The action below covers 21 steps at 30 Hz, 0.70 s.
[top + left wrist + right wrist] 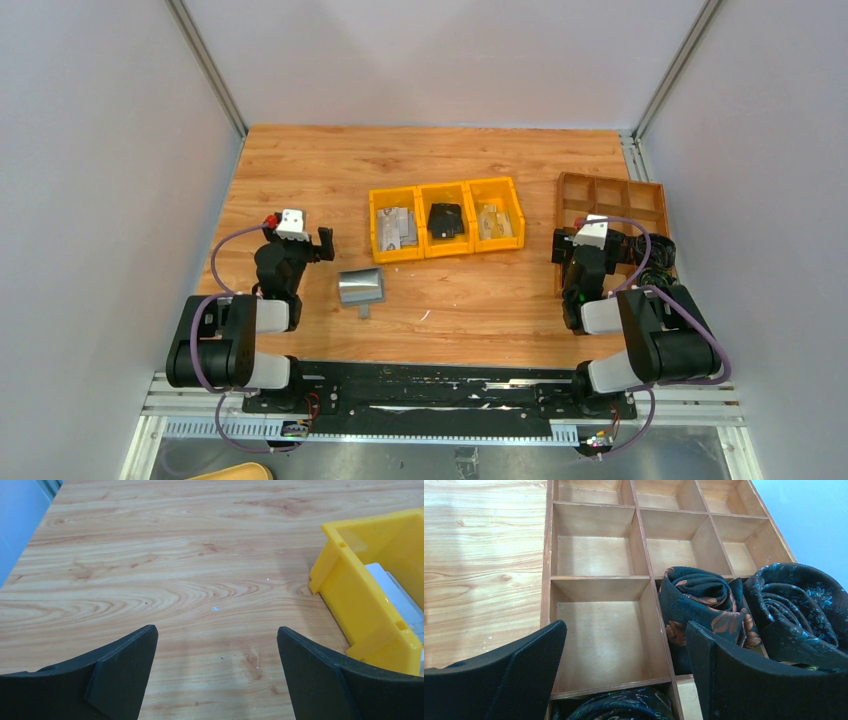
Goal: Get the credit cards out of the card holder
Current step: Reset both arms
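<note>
- Top view: I am holding my left gripper (295,245) with its fingers spread wide over bare table (300,170), nothing between them. The card holder (361,287) is lying open just to its right, shiny silvery inside facing up, near the middle of the table and in front of the yellow bin tray (446,250). Pale credit cards (398,227) are sitting in the tray's left compartment, and a black chunky object (446,219) is in the middle one. A small grey scrap (363,311) is lying just beside the holder's near edge; I cannot tell what it is.
- Top view, right side: I am holding my right gripper (600,250) over the wooden tray (612,190), well apart from the holder.
- Left wrist view: my left gripper (216,650) is gaping wide over wood grain, empty. The yellow bin tray (350,595) is showing at right with a pale card (395,595) inside. The holder is not showing here.
- Right wrist view: my right gripper (624,630) is standing wide and empty above a bare compartment of the wooden tray (599,577). Dark rolled ties (704,600) are filling the compartments beside it.
</note>
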Each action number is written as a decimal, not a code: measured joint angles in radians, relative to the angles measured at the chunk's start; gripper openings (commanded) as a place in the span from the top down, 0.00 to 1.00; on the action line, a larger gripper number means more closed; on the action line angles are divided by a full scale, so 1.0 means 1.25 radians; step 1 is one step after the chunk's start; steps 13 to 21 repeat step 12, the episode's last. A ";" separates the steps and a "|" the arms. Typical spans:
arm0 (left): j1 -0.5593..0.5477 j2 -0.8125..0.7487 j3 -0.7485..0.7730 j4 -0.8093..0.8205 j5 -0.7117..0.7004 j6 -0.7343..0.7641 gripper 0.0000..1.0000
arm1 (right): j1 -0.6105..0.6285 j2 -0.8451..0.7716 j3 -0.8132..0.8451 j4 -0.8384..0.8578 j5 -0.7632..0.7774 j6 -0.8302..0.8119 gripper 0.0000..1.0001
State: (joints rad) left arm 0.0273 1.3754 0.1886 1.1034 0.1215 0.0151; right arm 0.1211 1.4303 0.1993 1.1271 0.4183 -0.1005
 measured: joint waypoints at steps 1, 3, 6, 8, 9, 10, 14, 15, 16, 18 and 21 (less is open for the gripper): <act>0.000 0.000 0.000 -0.001 -0.002 0.000 0.00 | 0.000 0.000 0.000 0.000 0.000 0.000 0.07; 0.000 0.000 0.000 -0.001 -0.013 0.000 0.00 | 0.000 0.000 0.000 0.000 0.000 0.000 0.07; 0.000 0.000 -0.001 -0.002 -0.027 -0.001 0.00 | 0.000 0.000 0.000 0.000 0.000 0.000 0.07; -0.001 0.000 -0.001 -0.005 -0.033 0.000 0.00 | 0.000 0.000 0.000 0.000 0.000 0.000 0.07; -0.003 0.000 -0.001 -0.008 -0.037 0.001 0.00 | 0.000 0.000 0.000 0.000 0.000 0.000 0.07; -0.010 0.000 0.000 -0.015 -0.046 0.004 0.00 | 0.000 0.000 0.000 0.000 0.000 0.000 0.07; -0.026 0.000 0.001 -0.025 -0.056 0.008 0.00 | 0.000 0.000 0.000 0.000 -0.001 0.000 0.07; -0.026 0.000 0.001 -0.025 -0.056 0.008 0.00 | 0.000 0.000 0.000 0.000 -0.001 0.000 0.07; -0.026 0.000 0.001 -0.025 -0.056 0.008 0.00 | 0.000 0.000 0.000 0.000 -0.001 0.000 0.07; -0.026 0.000 0.001 -0.025 -0.056 0.008 0.00 | 0.000 0.000 0.000 0.000 -0.001 0.000 0.07; -0.026 0.000 0.001 -0.025 -0.056 0.008 0.00 | 0.000 0.000 0.000 0.000 -0.001 0.000 0.07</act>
